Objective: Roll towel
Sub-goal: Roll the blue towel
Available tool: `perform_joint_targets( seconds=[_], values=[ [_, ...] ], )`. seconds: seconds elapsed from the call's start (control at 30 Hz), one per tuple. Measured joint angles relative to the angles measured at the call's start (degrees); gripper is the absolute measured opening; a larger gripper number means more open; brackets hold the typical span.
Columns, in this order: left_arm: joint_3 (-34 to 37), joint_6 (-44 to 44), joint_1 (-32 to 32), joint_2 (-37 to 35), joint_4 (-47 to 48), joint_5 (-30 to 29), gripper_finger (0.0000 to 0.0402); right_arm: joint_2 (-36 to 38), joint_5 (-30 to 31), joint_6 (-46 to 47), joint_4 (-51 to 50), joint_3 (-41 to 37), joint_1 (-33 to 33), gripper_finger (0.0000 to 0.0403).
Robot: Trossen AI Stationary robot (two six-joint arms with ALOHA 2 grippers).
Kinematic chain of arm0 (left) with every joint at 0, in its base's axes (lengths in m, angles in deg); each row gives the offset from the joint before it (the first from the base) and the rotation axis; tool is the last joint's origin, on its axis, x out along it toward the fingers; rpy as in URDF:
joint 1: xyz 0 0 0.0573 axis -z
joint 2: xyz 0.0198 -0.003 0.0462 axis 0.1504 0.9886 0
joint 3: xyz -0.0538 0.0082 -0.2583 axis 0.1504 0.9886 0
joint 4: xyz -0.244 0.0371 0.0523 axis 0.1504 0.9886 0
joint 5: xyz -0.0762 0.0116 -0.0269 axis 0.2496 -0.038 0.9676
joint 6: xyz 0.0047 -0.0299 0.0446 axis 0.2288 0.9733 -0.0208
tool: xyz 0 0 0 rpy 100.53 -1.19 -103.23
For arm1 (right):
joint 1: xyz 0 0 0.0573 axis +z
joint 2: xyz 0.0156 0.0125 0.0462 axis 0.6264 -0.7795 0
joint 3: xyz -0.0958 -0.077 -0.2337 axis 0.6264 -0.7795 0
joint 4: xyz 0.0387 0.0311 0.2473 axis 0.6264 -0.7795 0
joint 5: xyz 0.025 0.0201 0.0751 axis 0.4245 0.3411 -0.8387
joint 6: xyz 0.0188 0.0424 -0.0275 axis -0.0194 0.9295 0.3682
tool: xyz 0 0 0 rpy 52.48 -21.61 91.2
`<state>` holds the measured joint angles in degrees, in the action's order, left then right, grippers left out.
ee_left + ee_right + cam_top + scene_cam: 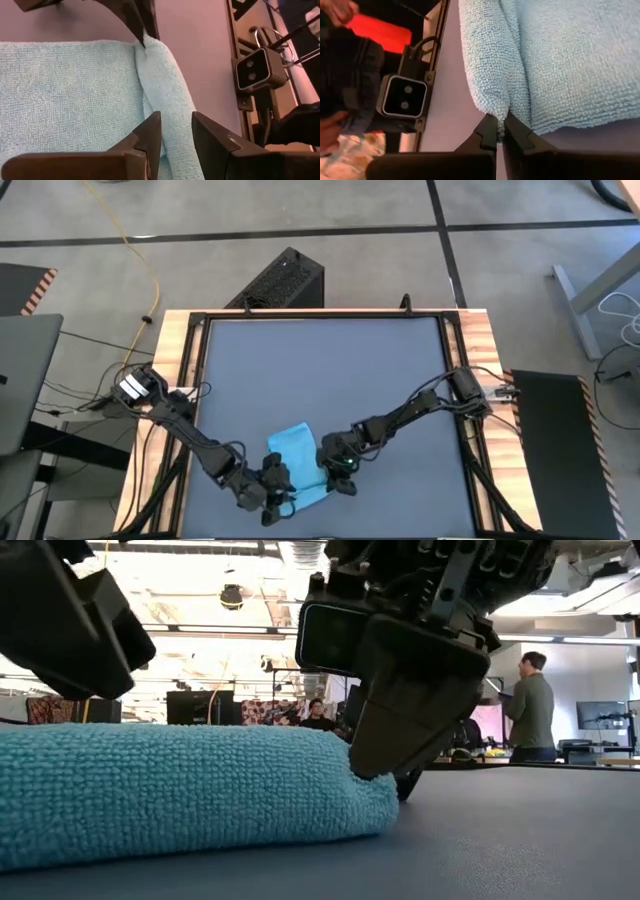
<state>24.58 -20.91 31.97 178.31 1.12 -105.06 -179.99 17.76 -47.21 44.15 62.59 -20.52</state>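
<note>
The light-blue towel (pixel 293 452) lies on the dark grey tabletop (pixel 320 370) near its near edge, and its near edge is turned over into a thick roll (pixel 180 790). My left gripper (pixel 283 498) is at the roll's left end, with its fingers part open above it (pixel 175 135). My right gripper (pixel 338 480) is shut on the roll's right end (pixel 501 131) and shows low over the table in the low view (pixel 385 772). The rest of the towel (pixel 65 90) lies flat on the table. My left gripper has its two fingers apart over the rolled edge (pixel 172 112), near the roll's left end. The roll runs below them and rests on the flat towel and the table. My right gripper pinches the right end of the rolled edge (pixel 499 112) between its fingertips (pixel 372 768). It comes slanting down from the table's right side, along the roll. That end of the roll rests on the table.
The low camera (pixel 254 70) stands at the table's near edge, close to the roll; it also shows in the right wrist view (pixel 402 96). A black box (pixel 280 280) sits beyond the far edge. People (pixel 527 705) stand in the room behind. Bare tabletop lies toward the far side.
</note>
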Motion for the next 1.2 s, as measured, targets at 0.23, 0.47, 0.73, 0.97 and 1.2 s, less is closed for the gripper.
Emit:
perform_joint_targets(
  seconds=[0.23,0.47,0.73,0.97,1.2],
  values=[
    [0.0,0.04,-0.24,1.14,0.11,0.02,0.0095,0.12,-0.24,8.42,0.05,0.09,0.37,0.003],
    [0.0,0.72,-0.57,1.97,-0.68,1.06,0.0095,0.18,-0.81,19.73,-0.69,0.17,-0.18,0.003],
    [-0.01,4.75,-0.95,5.9,-1.67,4.24,0.0095,0.25,0.06,25.5,-4.87,0.21,-0.16,0.003],
    [-0.04,8.87,-1.05,6.86,-0.23,6.88,0.0095,0.25,3.63,28.09,-7.61,0.22,0.11,0.0028],
    [-0.07,11.45,-1.14,6.82,1.7,8.87,0.0095,0.25,5.6,29.58,-9.32,0.24,0.12,0.0027]
  ],
)
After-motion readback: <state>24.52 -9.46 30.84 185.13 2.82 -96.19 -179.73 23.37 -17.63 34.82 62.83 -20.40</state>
